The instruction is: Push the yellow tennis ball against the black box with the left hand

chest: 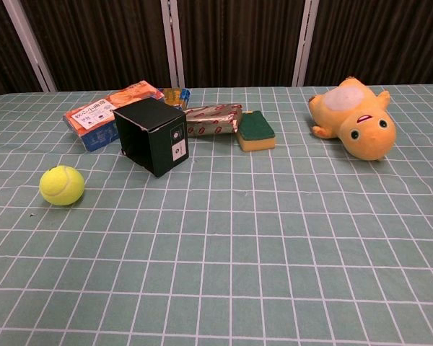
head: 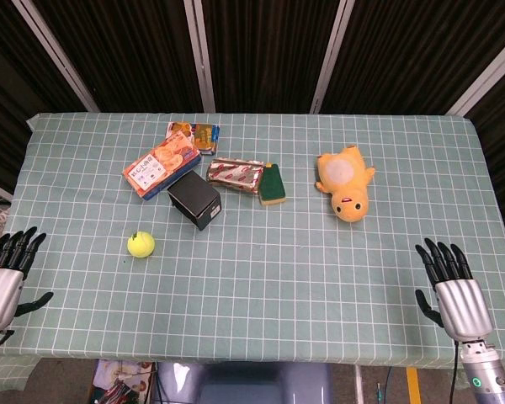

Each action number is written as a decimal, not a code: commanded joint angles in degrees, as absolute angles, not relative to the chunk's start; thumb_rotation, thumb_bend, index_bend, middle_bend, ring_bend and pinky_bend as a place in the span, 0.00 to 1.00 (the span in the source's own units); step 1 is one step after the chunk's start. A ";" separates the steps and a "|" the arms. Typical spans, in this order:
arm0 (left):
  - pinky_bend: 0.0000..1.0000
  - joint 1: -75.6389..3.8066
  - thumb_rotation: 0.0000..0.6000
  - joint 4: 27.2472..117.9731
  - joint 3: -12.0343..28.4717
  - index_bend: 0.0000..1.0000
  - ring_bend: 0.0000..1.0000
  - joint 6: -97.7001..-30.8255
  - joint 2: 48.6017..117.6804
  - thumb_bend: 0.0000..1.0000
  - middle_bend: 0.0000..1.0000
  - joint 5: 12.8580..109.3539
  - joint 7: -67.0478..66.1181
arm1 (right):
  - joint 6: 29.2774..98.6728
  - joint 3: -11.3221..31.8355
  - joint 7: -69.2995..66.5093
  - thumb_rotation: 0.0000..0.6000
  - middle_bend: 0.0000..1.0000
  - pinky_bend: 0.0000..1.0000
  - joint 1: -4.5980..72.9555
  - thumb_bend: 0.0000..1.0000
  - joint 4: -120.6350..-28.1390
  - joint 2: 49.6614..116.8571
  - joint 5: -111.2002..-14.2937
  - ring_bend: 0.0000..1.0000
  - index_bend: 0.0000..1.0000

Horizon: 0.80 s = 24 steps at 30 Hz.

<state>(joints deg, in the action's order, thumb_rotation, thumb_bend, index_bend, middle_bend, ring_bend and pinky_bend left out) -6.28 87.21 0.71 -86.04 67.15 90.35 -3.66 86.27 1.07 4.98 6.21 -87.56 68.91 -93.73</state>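
The yellow tennis ball (head: 140, 244) (chest: 61, 185) lies on the green checked cloth, a short way in front and to the left of the black box (head: 194, 200) (chest: 151, 135). A gap of cloth separates ball and box. My left hand (head: 6, 276) hovers over the table's near left edge with its fingers spread, well to the left of the ball and holding nothing. At the near right edge, my right hand (head: 451, 289) hovers above the table with fingers apart, also holding nothing. Neither hand shows in the chest view.
Behind the box sit an orange snack box (head: 160, 166) (chest: 105, 114), a small yellow packet (head: 194, 136), a red-silver wrapped bar (head: 236, 174) (chest: 213, 119) and a green-yellow sponge (head: 273, 185) (chest: 255, 130). A yellow plush toy (head: 345, 183) (chest: 353, 119) lies at the back right.
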 commanded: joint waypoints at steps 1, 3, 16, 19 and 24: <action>0.02 -6.36 1.00 87.46 0.59 0.00 0.00 -85.67 67.10 0.03 0.00 90.18 -3.87 | 86.19 1.03 4.92 1.00 0.00 0.00 6.20 0.44 -87.59 68.90 -93.65 0.00 0.00; 0.02 -6.53 1.00 87.45 0.55 0.00 0.00 -85.25 67.18 0.03 0.00 90.10 -4.08 | 86.16 1.06 4.71 1.00 0.00 0.00 6.24 0.44 -87.66 68.83 -93.60 0.00 0.00; 0.63 -14.00 1.00 84.63 -0.74 0.53 0.60 -75.04 70.37 0.25 0.61 94.66 -5.21 | 86.48 0.93 2.59 1.00 0.00 0.00 6.00 0.44 -88.50 67.31 -93.55 0.00 0.00; 0.64 -17.90 1.00 85.79 -1.76 0.57 0.64 -67.11 69.94 0.31 0.64 94.74 -7.11 | 86.39 0.86 2.20 1.00 0.00 0.00 6.05 0.44 -88.69 67.06 -93.62 0.00 0.00; 0.64 -22.30 1.00 86.41 -1.13 0.59 0.66 -59.05 71.24 0.33 0.67 93.00 -15.15 | 86.28 0.77 1.57 1.00 0.00 0.00 6.03 0.44 -88.85 66.60 -93.57 0.00 0.00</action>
<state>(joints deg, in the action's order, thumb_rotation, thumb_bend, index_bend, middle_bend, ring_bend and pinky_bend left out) -18.75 85.77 -1.01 -64.01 70.32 93.81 -10.09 86.29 0.78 1.73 6.05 -88.80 66.69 -93.62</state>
